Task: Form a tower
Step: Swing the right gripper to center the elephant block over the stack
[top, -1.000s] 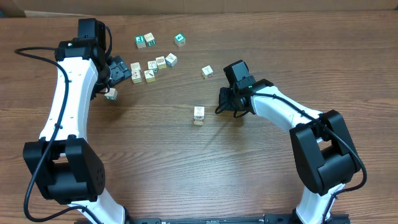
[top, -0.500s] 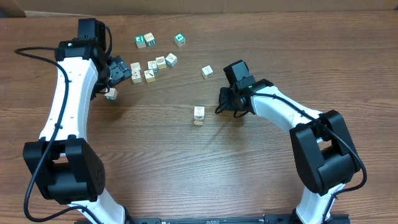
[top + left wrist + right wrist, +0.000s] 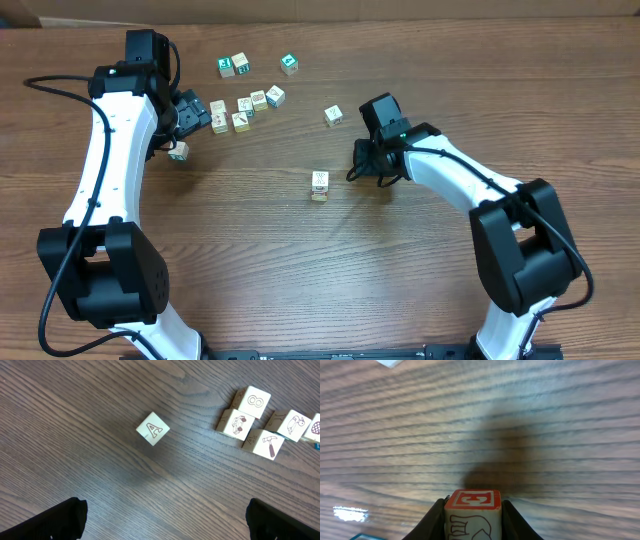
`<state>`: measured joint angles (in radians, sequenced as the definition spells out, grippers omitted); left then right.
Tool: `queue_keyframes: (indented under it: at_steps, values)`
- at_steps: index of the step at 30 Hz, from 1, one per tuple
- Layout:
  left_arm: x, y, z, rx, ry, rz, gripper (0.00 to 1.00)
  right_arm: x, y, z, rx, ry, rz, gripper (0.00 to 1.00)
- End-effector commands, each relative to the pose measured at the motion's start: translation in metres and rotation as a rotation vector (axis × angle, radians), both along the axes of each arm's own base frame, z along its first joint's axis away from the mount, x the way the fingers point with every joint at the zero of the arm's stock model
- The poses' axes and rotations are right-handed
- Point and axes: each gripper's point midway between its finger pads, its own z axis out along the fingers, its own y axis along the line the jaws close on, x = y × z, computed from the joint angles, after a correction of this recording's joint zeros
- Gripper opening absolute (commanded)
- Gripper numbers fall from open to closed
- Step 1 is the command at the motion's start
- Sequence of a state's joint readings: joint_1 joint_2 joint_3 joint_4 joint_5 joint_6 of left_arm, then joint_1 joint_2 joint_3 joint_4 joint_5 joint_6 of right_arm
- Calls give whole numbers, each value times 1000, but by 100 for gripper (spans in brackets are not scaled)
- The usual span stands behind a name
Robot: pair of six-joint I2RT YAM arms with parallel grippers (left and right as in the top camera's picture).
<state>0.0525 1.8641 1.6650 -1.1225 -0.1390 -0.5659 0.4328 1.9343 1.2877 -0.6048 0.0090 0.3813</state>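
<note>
One cube (image 3: pixel 472 512) (red E) | clamped in right fingers (image 3: pixel 433 521) | left fingers (image 3: pixel 55 522) spread wide

A brown letter A sits on top of a lone cube (image 3: pixel 152 430). At its two o'clock, a second cube (image 3: pixel 254 401) reads as an 8 on its side. At the right wrist view's six o'clock edge, a third cube (image 3: pixel 472 501) shows a red-framed E.

A dark brown wood-grain table (image 3: pixel 250 260) fills nearly the whole view under soft light that leaves one small bright glare on its boards, and in the overhead view a pale tan strip (image 3: pixel 400 8) borders its far edge.
</note>
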Motion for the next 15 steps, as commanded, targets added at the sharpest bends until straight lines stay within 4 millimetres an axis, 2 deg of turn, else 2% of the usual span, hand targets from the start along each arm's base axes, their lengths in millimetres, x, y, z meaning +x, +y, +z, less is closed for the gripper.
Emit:
queue_keyframes:
  at_steps: [1,9,12,15]
  values:
    - [3,0,11,3,-29,-12,100,26,3,84,29,-179,2,25]
    - [3,0,11,3,-29,-13,100,11,5,186,43,-188,10,27]
    - [3,0,11,3,-29,-13,99,-2,16,207,52,-180,29,27]
    - [3,0,11,3,-29,-13,99,-17,35,208,76,-149,19,25]
